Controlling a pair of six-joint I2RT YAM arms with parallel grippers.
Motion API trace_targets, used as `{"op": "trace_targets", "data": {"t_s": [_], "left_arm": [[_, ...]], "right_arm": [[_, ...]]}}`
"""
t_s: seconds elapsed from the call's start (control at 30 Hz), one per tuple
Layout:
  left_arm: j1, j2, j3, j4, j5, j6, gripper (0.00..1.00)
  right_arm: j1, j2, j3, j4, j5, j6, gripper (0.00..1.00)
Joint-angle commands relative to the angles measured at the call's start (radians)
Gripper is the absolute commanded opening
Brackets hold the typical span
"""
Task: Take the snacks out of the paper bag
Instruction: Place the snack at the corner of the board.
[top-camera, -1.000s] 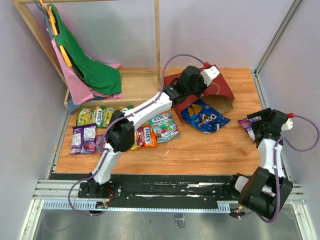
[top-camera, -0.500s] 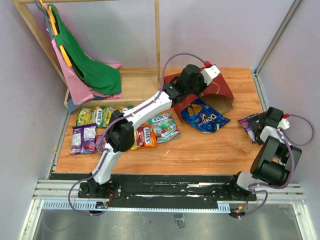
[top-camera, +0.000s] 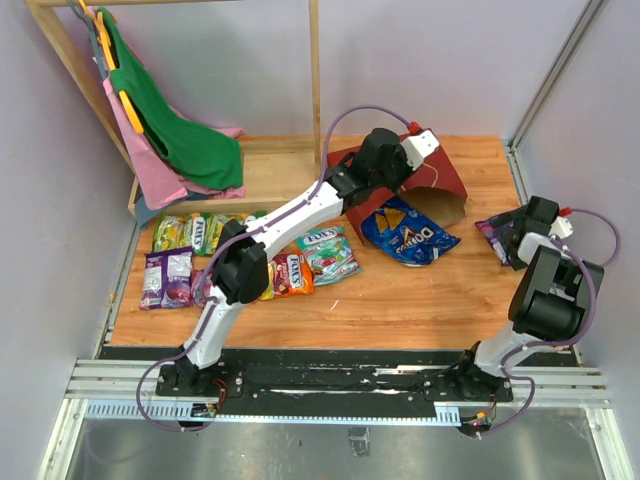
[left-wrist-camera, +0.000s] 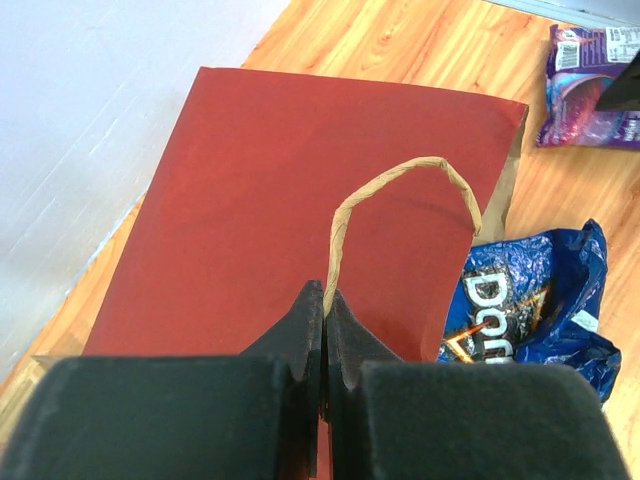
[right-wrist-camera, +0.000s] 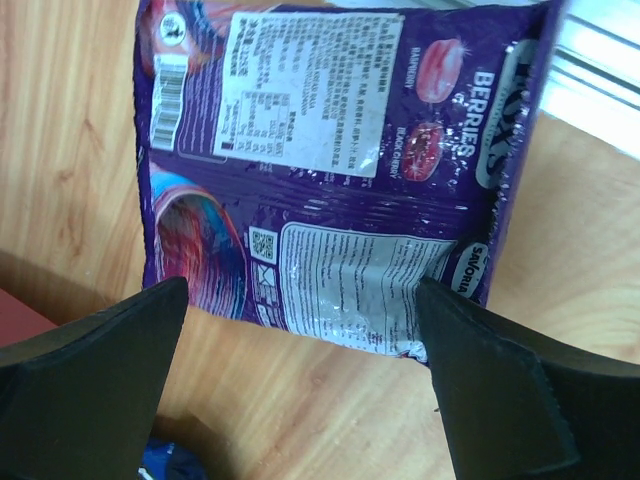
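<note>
Left tool (left-wrist-camera: 323, 300): pinched fully shut on the tan loop handle (left-wrist-camera: 400, 185) of the paper bag (left-wrist-camera: 270, 190). The strand runs straight down into the closed tips. The bag lies flat on its red side at about 1 o'clock on the worktop (top-camera: 400, 300), mouth turned toward 4 o'clock.

Right tool (right-wrist-camera: 300, 290): spread as wide as it goes and holding nothing. It hangs over a purple berry packet (right-wrist-camera: 330, 170) that lies label-up at 3 o'clock, close to the worktop's right edge. One finger stands to each side of the packet's near end, the right-hand one touching it.

Snacks: the blue Doritos bag (top-camera: 410, 235) sits at the paper bag's mouth, touching its brown edge. I cannot tell whether any of it is inside. The other small packets (top-camera: 190, 235) lie in a loose row from 9 o'clock in toward the centre.

Step in hand, as I judge it: the emptying looks nearly finished. I hold the bag by its handle while my free tool lines up on the stray purple packet.

Next move calls for lowering the right tool squarely until the fingers bracket the glossy film, then closing gently, since it may slip. The bag's inside is hidden, so lifting the handle to open the mouth would let me check it.
</note>
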Motion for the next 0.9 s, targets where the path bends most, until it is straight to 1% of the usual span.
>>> {"op": "trace_targets", "data": {"t_s": [0.0,0.37,0.63,0.87], "left_arm": [[0.021,-0.001,0.036,-0.010,-0.010,0.016,0.01],[0.034,0.001,0.033,-0.016,-0.013,0.016,0.01],[0.050,0.004,0.035,-0.030,-0.016,0.015,0.00],[0.056,0.013,0.039,-0.041,-0.019,0.016,0.01]], "right_arm": [[0.058,0.075,0.041,-0.026,-0.017,0.041,0.98],[0.152,0.209,0.156,0.002,-0.048,0.129,0.99],[0.185,0.323,0.256,0.034,-0.087,0.206,0.99],[0.206,0.415,0.341,0.039,-0.102,0.220,1.00]]}}
